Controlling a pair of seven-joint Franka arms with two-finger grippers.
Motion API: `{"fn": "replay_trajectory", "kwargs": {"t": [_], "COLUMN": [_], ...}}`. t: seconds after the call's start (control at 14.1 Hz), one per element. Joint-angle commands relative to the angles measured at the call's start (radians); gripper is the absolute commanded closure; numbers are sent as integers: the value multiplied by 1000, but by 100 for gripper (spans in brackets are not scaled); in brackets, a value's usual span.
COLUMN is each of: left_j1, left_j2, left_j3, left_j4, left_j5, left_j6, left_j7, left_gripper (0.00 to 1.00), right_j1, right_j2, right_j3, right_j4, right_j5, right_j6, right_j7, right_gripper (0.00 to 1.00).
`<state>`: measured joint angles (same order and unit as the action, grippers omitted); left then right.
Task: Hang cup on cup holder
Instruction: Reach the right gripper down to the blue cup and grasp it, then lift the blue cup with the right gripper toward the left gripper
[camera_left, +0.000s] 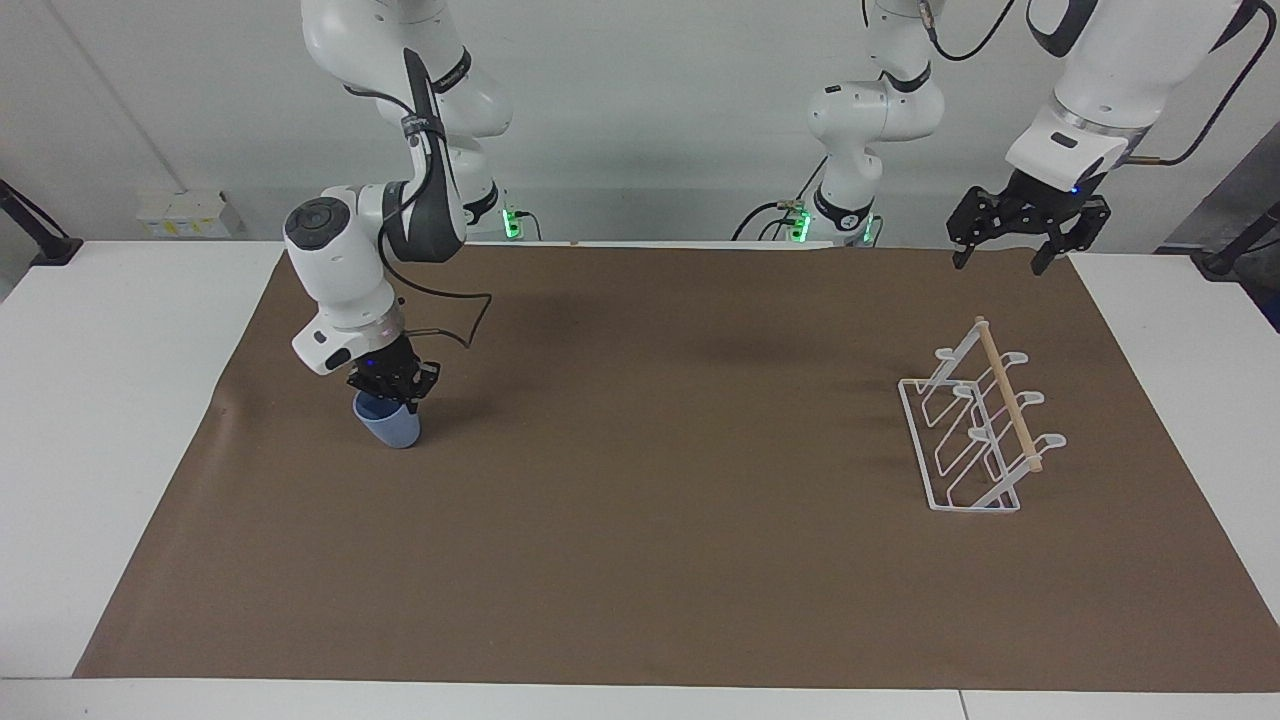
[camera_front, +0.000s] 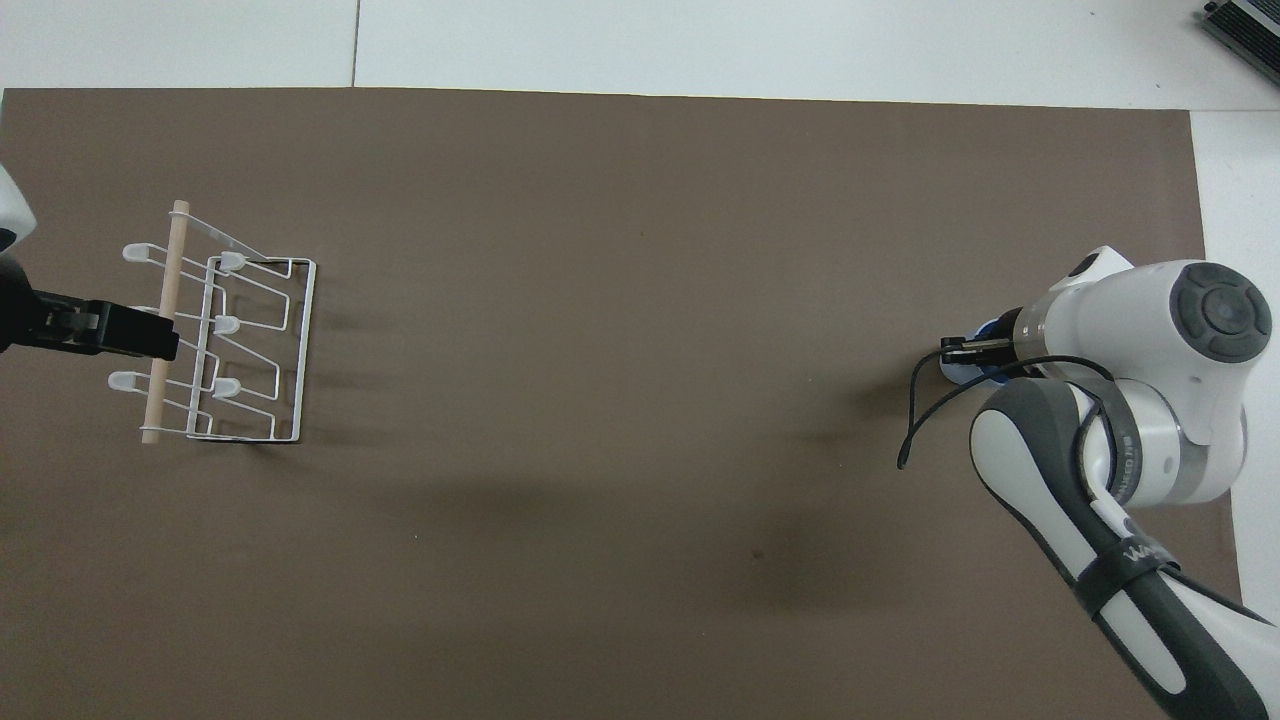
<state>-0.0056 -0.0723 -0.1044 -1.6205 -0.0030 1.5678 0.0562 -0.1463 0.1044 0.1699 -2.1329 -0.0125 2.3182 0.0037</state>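
Note:
The light-blue cup (camera_left: 392, 428) stands mouth up on the brown mat at the right arm's end of the table, slightly tilted. My right gripper (camera_left: 395, 392) comes down from above and is shut on the cup's rim. In the overhead view the right arm hides most of the cup (camera_front: 958, 371), beside the gripper (camera_front: 952, 348). The white wire cup holder (camera_left: 1005, 405) with its wooden dowel stands at the left arm's end; it also shows in the overhead view (camera_front: 175, 250). My left gripper (camera_left: 1000, 258) hangs open and empty in the air above the cup holder (camera_front: 110, 335).
The brown mat (camera_left: 650, 480) covers most of the white table (camera_left: 110, 400). The right arm's black cable (camera_left: 465, 320) loops just above the mat beside the cup. Nothing else lies on the mat between the cup and the cup holder.

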Motion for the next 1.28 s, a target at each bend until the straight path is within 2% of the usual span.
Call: {"fn": "replay_trajectory", "kwargs": {"t": [0.0, 0.28, 0.5, 0.64, 0.78, 0.92, 1.06, 1.21], "left_j1": [6, 6, 7, 7, 22, 45, 52, 50], "left_j2": [-34, -34, -32, -34, -34, -34, -32, -32], "left_j3": [0, 2, 6, 8, 9, 12, 14, 14], "left_j4": [-36, -35, -32, -32, -32, -24, -32, -44], "left_j5": [6, 6, 6, 6, 6, 5, -46, -151], "left_j6": [-2, -5, 8, -5, -5, -14, 15, 69], "left_j7": [-9, -12, -7, -12, -9, 29, 202, 357], "left_gripper": [0, 0, 0, 0, 0, 0, 0, 0], "right_j1": [40, 119, 165, 162, 163, 165, 183, 229], "right_j2": [-2, -8, -34, -37, -37, -37, -34, -34], "right_j3": [3, 3, 9, 77, 98, 108, 109, 109], "right_j4": [89, 319, 419, 491, 522, 521, 516, 505], "right_j5": [26, 12, 29, 61, 180, 396, 552, 659], "right_j6": [-92, -287, -353, -393, -381, -318, -232, -143], "right_j7": [-7, -65, -73, -71, -73, -70, -62, -38], "right_gripper": [100, 100, 100, 100, 100, 100, 100, 100]}}
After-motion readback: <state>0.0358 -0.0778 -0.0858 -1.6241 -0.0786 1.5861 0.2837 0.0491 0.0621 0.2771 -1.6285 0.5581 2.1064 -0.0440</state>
